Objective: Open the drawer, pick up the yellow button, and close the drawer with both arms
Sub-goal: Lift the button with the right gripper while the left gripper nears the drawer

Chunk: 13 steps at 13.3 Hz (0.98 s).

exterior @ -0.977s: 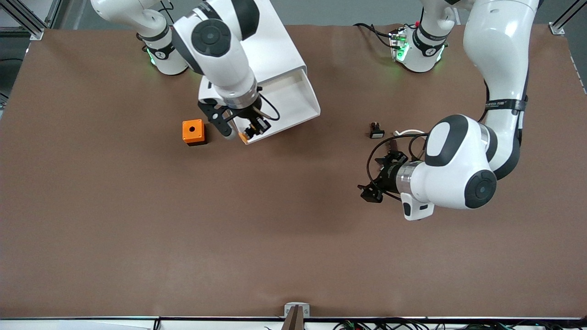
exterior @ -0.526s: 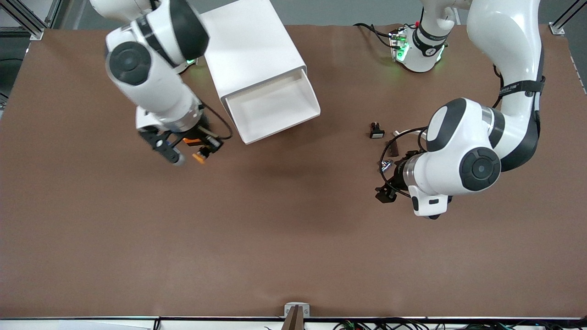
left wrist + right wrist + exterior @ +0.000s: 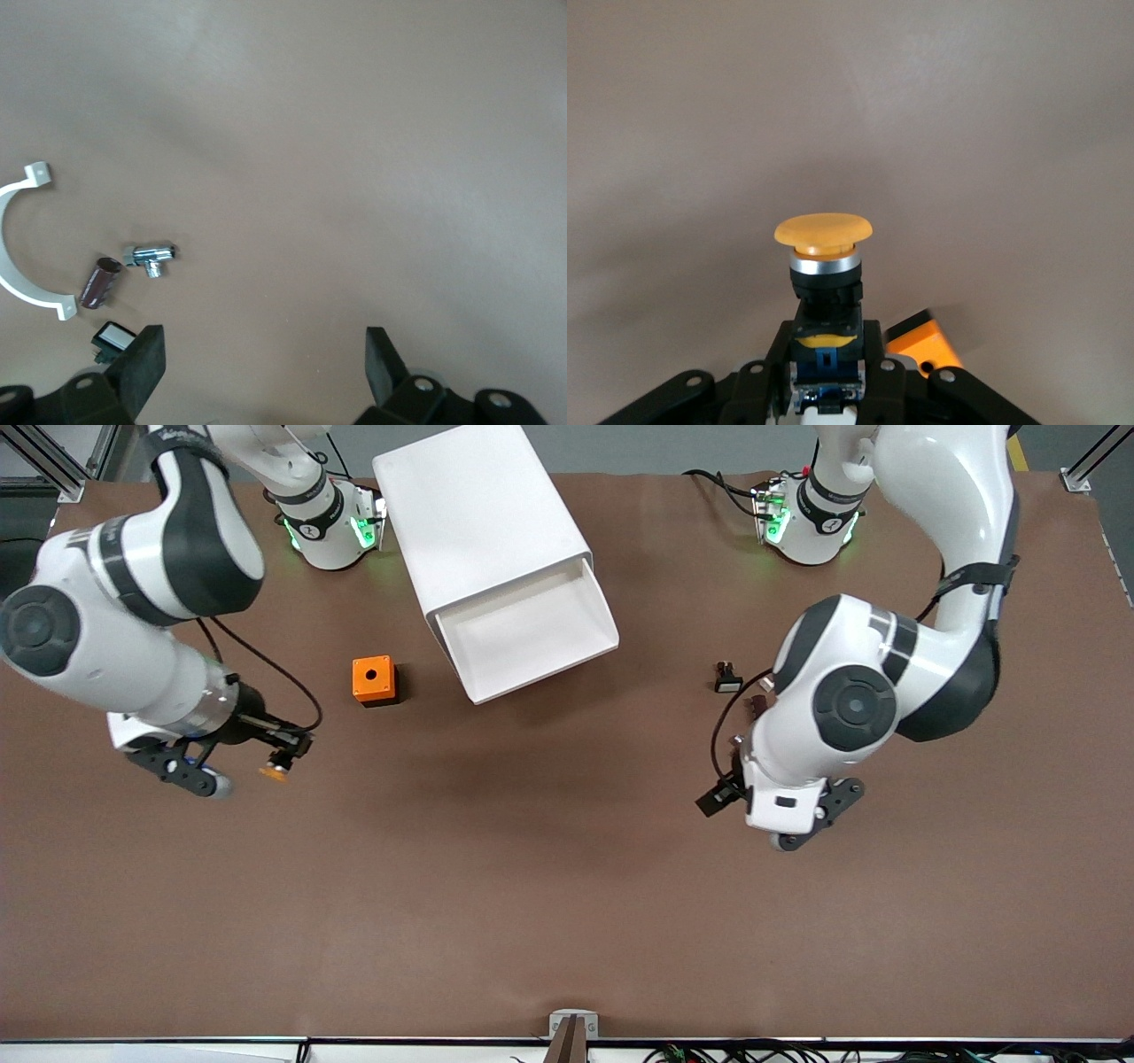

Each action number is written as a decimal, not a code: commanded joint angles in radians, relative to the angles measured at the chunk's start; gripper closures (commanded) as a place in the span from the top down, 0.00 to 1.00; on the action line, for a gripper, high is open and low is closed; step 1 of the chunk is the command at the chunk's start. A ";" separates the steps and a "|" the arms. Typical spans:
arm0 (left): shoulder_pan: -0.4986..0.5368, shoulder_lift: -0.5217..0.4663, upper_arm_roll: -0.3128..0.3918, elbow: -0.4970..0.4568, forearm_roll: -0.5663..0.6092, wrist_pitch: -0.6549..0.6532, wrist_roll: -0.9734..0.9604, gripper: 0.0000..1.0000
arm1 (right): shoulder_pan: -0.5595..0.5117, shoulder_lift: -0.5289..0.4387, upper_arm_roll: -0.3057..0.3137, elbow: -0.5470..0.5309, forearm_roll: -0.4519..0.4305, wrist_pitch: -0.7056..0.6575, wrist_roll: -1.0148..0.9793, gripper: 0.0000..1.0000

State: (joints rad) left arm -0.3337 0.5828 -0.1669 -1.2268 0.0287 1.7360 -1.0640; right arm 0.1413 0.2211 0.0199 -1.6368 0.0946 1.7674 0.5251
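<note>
The white cabinet (image 3: 483, 531) stands near the robots' bases, and its top drawer (image 3: 532, 633) is pulled out toward the front camera, showing a bare white tray. My right gripper (image 3: 279, 762) hangs over bare table toward the right arm's end, shut on the button (image 3: 274, 771). In the right wrist view the button's (image 3: 824, 232) orange-yellow cap points away from the right gripper (image 3: 828, 363), whose fingers clamp the black and blue body. My left gripper (image 3: 719, 793) hovers over the table toward the left arm's end. The left gripper (image 3: 263, 367) is open with nothing between its fingers.
An orange cube with a hole (image 3: 373, 680) sits beside the drawer. A small black-and-white part (image 3: 726, 679) lies near the left arm. Beside that part (image 3: 113, 338) are a white half-ring clamp (image 3: 18, 257), a brown cylinder (image 3: 99, 282) and a metal fitting (image 3: 151, 257).
My right arm has swung from the drawer out toward its own end of the table, carrying the button past the orange cube. The left arm has turned and shifted a little.
</note>
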 commanded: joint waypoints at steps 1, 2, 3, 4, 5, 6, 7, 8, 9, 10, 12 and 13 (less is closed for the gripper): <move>-0.045 0.009 -0.006 -0.014 0.028 0.025 0.045 0.99 | -0.113 0.035 0.020 0.000 0.004 0.010 -0.210 0.00; -0.076 0.012 -0.006 -0.016 0.028 0.026 0.052 0.99 | -0.155 0.059 0.020 -0.001 0.002 0.036 -0.287 0.00; -0.108 0.017 -0.006 -0.016 0.023 0.027 0.033 0.99 | -0.196 0.092 0.020 -0.001 0.002 0.062 -0.374 0.00; -0.141 0.034 -0.006 -0.016 0.022 0.027 0.027 0.99 | -0.227 0.121 0.018 -0.001 -0.004 0.096 -0.452 0.00; -0.181 0.057 -0.006 -0.016 0.022 0.028 0.026 0.99 | -0.250 0.150 0.018 -0.001 -0.012 0.124 -0.514 0.00; -0.226 0.089 -0.002 -0.014 0.026 0.036 0.018 0.99 | -0.274 0.182 0.018 0.000 -0.013 0.147 -0.563 0.00; -0.252 0.092 0.006 -0.014 0.028 0.054 0.016 0.99 | -0.287 0.216 0.018 -0.001 -0.015 0.183 -0.595 0.01; -0.251 0.091 0.003 -0.014 0.022 0.060 0.016 0.99 | -0.287 0.250 0.018 -0.001 -0.024 0.219 -0.606 0.01; -0.258 0.089 -0.003 -0.014 0.020 0.060 0.016 0.99 | -0.287 0.279 0.018 -0.001 -0.045 0.248 -0.606 0.01; -0.271 0.089 -0.006 -0.014 0.020 0.060 0.015 0.99 | -0.285 0.306 0.018 -0.003 -0.070 0.282 -0.608 0.01; -0.310 0.088 -0.005 -0.014 0.019 0.060 0.001 0.99 | -0.281 0.355 0.018 -0.008 -0.108 0.325 -0.608 0.01; -0.318 0.085 -0.006 -0.019 0.019 0.051 -0.004 0.99 | -0.276 0.378 0.018 -0.017 -0.115 0.357 -0.608 0.01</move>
State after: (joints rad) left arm -0.6274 0.6831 -0.1765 -1.2415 0.0315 1.7951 -1.0540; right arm -0.1350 0.5637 0.0292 -1.6574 0.0115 2.0901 -0.0738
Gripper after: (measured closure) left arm 0.004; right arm 0.661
